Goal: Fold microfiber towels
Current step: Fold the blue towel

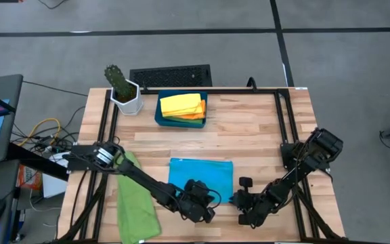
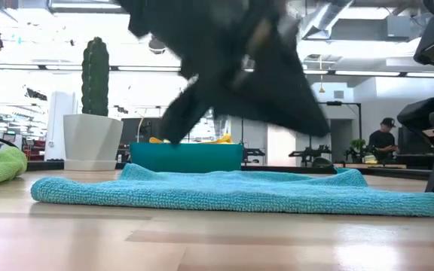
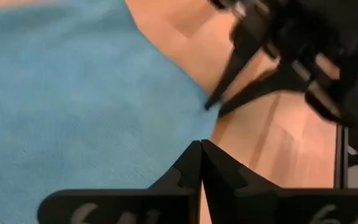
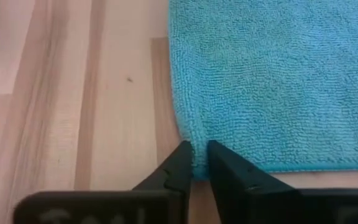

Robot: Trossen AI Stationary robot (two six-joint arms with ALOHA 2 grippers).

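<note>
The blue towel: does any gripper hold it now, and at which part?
The right gripper pinches the blue towel at one corner. The left gripper is shut beside the towel's edge and holds nothing.

Wooden table (image 1: 249,129) and the items lying directly on it.
A sky-blue towel (image 1: 200,177) lies flat just ahead of both grippers; a green towel (image 1: 135,203) is bunched beside the left arm; farther beyond the grippers stand a teal tray (image 1: 160,116) and a potted cactus (image 1: 123,91).
</note>
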